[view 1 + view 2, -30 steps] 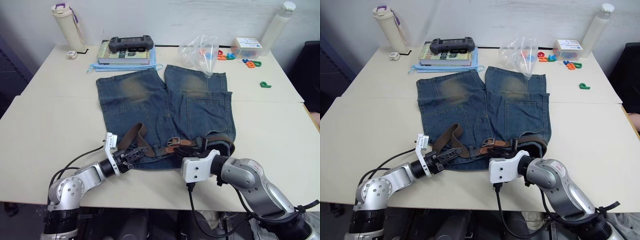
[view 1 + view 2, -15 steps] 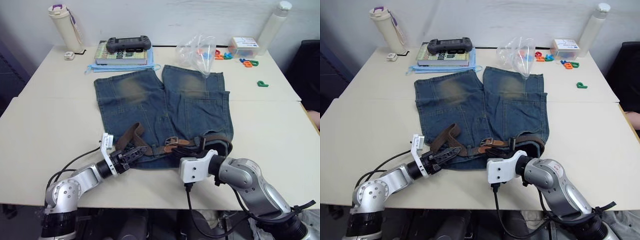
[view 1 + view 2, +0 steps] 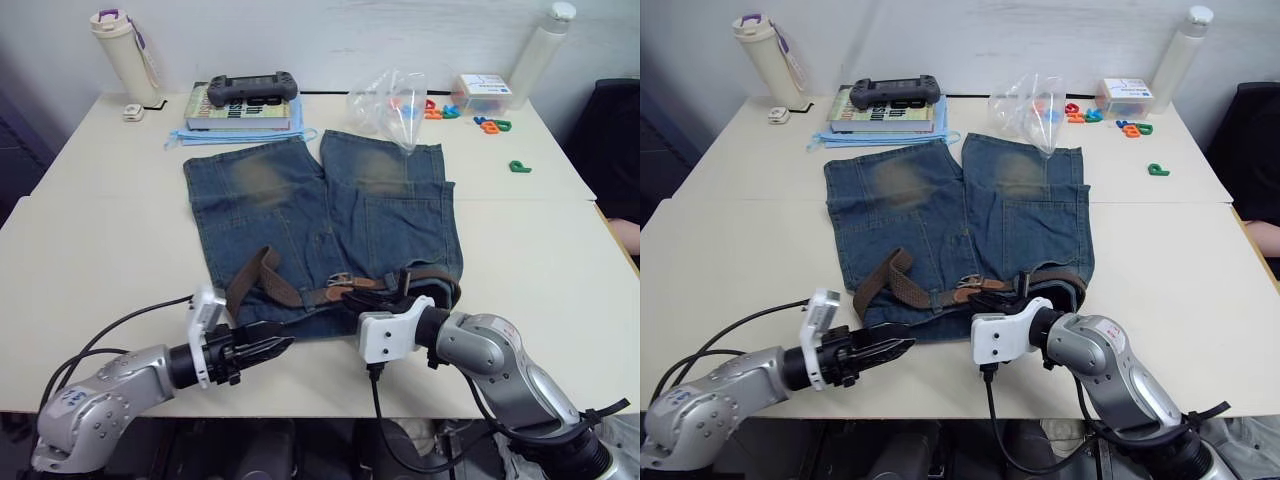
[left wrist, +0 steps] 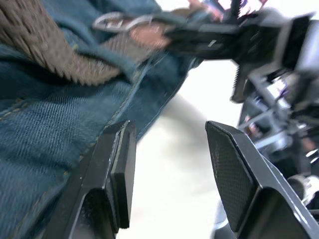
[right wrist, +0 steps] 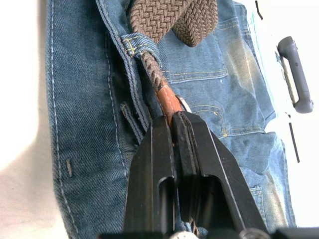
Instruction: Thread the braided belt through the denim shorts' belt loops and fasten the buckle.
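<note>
The denim shorts (image 3: pixel 330 205) lie flat on the table, waistband toward me. The braided belt (image 3: pixel 262 281) curls over the waistband on the left and runs right along it; the buckle (image 3: pixel 341 283) rests near the middle. My right gripper (image 5: pixel 173 117) is shut on the belt's tan leather end, just short of a belt loop (image 5: pixel 135 45) that the braid passes under. My left gripper (image 4: pixel 169 130) is open with nothing between its fingers, low at the waistband's front edge, left of the buckle (image 4: pixel 117 20).
At the back of the table stand a book with a game controller (image 3: pixel 244 92), a bottle (image 3: pixel 124 48) at the left, a plastic bag (image 3: pixel 394 98), coloured letters (image 3: pixel 492 122), a small box (image 3: pixel 479 91) and a white bottle (image 3: pixel 536 48).
My left gripper has drawn back from the belt toward the table's front edge. The right gripper keeps its hold on the belt end. The camera has shifted a little.
</note>
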Controlling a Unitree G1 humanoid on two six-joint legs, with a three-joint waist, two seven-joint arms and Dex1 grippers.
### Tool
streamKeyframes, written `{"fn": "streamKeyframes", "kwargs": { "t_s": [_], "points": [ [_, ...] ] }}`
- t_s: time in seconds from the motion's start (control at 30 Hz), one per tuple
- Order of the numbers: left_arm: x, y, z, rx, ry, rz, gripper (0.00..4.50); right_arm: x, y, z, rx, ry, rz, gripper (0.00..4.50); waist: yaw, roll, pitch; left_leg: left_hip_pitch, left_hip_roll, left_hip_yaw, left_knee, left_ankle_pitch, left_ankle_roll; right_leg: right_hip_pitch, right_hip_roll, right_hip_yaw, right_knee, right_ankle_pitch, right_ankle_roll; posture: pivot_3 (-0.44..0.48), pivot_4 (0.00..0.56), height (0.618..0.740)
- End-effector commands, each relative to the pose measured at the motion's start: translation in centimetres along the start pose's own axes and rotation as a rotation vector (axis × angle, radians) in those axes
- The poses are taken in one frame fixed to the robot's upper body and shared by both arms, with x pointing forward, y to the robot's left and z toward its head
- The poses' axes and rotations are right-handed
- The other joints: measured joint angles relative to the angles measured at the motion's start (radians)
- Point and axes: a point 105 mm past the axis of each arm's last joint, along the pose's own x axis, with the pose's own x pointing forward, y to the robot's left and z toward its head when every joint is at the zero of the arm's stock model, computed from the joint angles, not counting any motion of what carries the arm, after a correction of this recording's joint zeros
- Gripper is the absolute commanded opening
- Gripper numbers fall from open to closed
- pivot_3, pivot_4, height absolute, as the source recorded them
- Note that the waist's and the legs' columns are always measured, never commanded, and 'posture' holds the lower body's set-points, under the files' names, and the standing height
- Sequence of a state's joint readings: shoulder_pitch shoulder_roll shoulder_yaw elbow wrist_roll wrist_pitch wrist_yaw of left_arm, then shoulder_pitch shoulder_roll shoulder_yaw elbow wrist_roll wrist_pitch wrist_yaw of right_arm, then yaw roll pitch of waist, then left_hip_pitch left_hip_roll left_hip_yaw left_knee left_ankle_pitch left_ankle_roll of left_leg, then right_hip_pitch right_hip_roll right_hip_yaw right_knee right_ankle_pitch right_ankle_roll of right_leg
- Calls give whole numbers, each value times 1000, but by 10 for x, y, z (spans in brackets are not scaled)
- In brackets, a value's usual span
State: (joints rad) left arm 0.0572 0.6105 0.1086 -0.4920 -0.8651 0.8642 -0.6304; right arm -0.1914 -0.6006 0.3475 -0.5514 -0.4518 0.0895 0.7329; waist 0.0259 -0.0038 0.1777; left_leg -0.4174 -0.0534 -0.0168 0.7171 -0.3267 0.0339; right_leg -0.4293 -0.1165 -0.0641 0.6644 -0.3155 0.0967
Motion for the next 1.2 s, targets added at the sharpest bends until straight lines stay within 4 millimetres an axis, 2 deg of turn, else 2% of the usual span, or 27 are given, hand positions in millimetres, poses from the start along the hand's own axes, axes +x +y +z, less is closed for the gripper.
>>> {"fn": "streamKeyframes", "kwargs": {
  "t_s": [0.03,0.2,0.37,0.53,0.8,1.07,1.2],
  "points": [
    [1,9,-14,74,80,40,2502,-6,-16,13,-41,-39,-59,0,-3,0,0,0,0,0,0,0,0,0,0,0,0,0,0,0,150,667],
    [-8,17,-43,71,203,57,2502,-14,-25,17,-52,-41,-87,0,-1,0,0,1,1,0,-1,0,0,0,0,0,0,-1,-1,0,150,667],
    [-20,30,-57,58,267,110,2502,-26,-41,22,-64,-44,-124,0,-1,0,0,3,1,0,-1,0,0,2,0,0,0,-1,-1,0,150,667],
    [-22,32,-63,44,280,122,2502,-36,-49,24,-81,-30,-142,0,-1,1,0,7,2,0,-3,-1,0,5,0,0,0,-1,-2,0,150,667],
    [-20,34,-65,20,258,134,2502,-58,-63,-4,-120,97,-160,0,0,1,-1,12,2,0,-3,-2,1,11,0,-1,-2,-2,-3,0,150,667],
    [-19,36,-65,22,261,138,2502,-87,-79,-51,-133,257,-176,0,0,3,-1,16,3,0,-3,-6,5,16,0,-1,-4,-2,-3,0,150,667],
    [-20,38,-65,16,252,153,2502,-92,-80,-58,-131,263,-161,0,0,4,-2,16,3,0,-3,-6,5,16,0,-1,-4,-2,-4,0,150,667]
  ]
}}
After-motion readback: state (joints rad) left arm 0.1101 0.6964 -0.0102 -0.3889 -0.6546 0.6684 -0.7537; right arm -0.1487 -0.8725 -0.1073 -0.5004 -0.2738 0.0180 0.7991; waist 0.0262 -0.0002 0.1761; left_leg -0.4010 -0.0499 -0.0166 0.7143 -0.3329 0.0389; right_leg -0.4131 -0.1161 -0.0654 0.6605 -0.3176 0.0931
